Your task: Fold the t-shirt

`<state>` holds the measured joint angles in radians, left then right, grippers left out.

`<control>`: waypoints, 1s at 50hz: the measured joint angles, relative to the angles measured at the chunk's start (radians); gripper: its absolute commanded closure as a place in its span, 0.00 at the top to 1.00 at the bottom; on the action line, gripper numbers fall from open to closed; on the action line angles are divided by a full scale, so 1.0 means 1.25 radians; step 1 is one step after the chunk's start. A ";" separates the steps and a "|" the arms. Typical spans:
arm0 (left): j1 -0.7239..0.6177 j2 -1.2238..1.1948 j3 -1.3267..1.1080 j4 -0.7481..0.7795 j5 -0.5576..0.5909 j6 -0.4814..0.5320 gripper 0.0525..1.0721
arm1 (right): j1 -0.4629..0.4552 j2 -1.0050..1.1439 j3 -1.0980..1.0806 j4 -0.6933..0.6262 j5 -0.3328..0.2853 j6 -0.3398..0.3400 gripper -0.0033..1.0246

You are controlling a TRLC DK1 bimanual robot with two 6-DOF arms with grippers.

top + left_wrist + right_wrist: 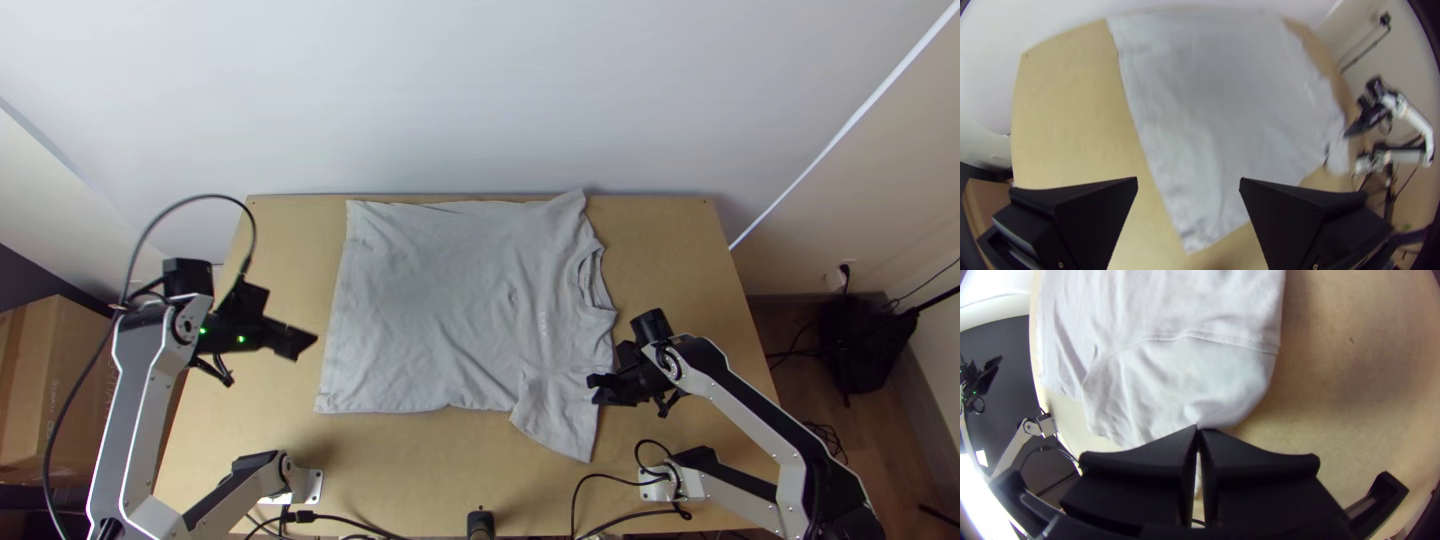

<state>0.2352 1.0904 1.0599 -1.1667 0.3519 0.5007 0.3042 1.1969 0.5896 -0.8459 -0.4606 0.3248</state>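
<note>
T-shirt (pixel 450 300) lies spread on the tabletop (pixel 420 465), 1 sleeve (pixel 560 425) pinched in the right claw (pixel 593 388), whose fingers hide the gripped cloth. Left claw (pixel 304 346) stands wide near the hem, its height hard to judge; its wrist view blurs the creases.

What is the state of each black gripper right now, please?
Left gripper: open, holding nothing.
Right gripper: closed on a sleeve of the light grey cloth t-shirt.
</note>
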 measured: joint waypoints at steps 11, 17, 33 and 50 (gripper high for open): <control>-0.011 0.000 -0.144 -0.039 -0.134 0.125 0.94 | -0.009 -0.009 0.000 0.000 0.000 0.000 0.03; -0.034 0.018 -0.216 -0.041 -0.176 0.140 0.94 | -0.010 -0.012 0.002 -0.001 0.000 0.001 0.03; -0.079 0.095 -0.301 0.009 -0.181 0.136 0.88 | -0.019 -0.030 0.018 -0.005 0.000 0.006 0.03; -0.105 0.144 -0.302 0.056 -0.149 0.101 0.74 | -0.020 -0.032 0.023 -0.008 0.000 0.006 0.03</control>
<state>0.1036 1.2701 0.6827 -1.0962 0.1654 0.6273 0.2798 1.1572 0.6178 -0.8562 -0.4606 0.3325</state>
